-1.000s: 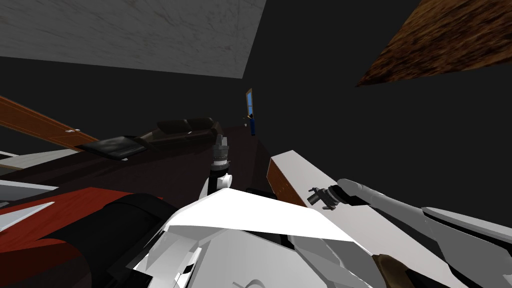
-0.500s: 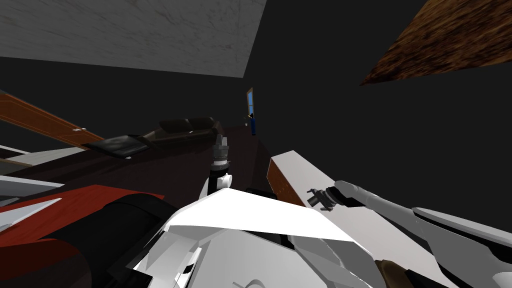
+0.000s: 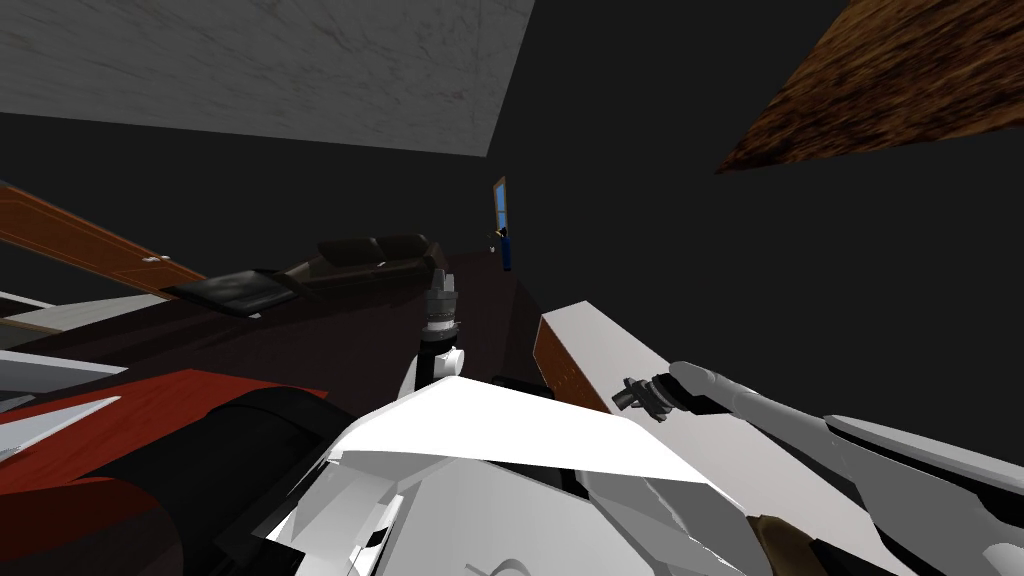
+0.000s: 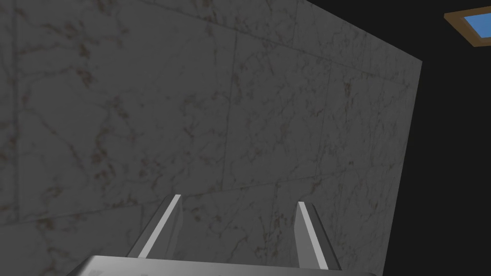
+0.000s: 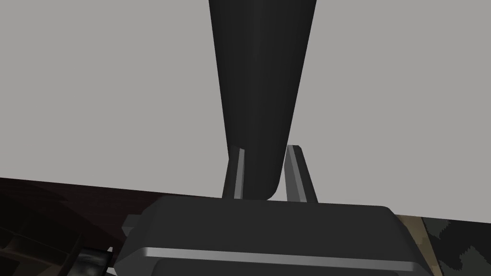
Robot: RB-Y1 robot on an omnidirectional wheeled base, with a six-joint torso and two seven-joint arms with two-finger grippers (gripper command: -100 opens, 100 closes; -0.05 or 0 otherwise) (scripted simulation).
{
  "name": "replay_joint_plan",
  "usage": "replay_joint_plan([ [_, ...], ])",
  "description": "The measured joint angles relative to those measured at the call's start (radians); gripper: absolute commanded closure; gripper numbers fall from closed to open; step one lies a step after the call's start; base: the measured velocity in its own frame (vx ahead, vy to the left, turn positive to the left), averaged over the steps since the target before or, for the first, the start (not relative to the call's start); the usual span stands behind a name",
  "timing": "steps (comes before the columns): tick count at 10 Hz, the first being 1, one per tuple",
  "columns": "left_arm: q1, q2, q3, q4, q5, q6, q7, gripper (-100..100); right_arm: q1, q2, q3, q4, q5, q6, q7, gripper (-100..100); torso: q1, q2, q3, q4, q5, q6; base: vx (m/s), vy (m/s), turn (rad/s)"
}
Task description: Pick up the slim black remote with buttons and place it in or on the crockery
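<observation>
A dark sofa point(image 3: 370, 255) stands well apart from a long white-topped counter point(image 3: 600, 345) with a brown side; a red surface point(image 3: 200, 395) lies nearer, a marbled grey wall point(image 3: 300, 70) beyond

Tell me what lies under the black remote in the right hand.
A flat pale tabletop spreads beneath the remote, gripped by the right hand. The strip directly under the remote is hidden by it.

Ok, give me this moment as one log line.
right gripper: shut on slim black remote | remote: over flat light grey surface | left gripper: open, empty | stage: remote held, placement not yet done
</observation>
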Motion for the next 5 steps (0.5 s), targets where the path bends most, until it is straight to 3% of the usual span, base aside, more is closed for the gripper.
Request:
replay_joint_plan([
  [1,0.0,0.0,0.0,0.0,0.0,0.0,0.0,0,0.0,0.0,0.0,0.0,0.0,0.0,0.0,0,0.0,0.0,0.0,0.0,0.0,0.0,0.0,0.0,0.0],
  [2,0.0,0.0,0.0,0.0,0.0,0.0,0.0,0,0.0,0.0,0.0,0.0,0.0,0.0,0.0,100,0.0,0.0,0.0,0.0,0.0,0.0,0.002,0.022,-0.052],
  [3,0.0,0.0,0.0,0.0,0.0,0.0,0.0,0,-0.011,-0.004,-0.002,0.019,-0.007,-0.02,0.015,100,0.001,0.0,0.0,0.0,0.001,0.0,0.008,0.027,-0.049],
  [4,0.0,0.0,0.0,0.0,0.0,0.0,0.0,0,-0.018,-0.026,0.001,-0.002,-0.006,-0.029,0.012,100,0.002,0.0,0.0,0.0,0.001,0.0,0.004,0.01,-0.009],
  [5,0.0,0.0,0.0,0.0,0.0,0.0,0.0,0,-0.019,-0.028,0.002,-0.005,-0.006,-0.03,0.009,0,0.001,0.0,0.0,0.0,0.0,0.0,0.0,0.0,0.0],
])
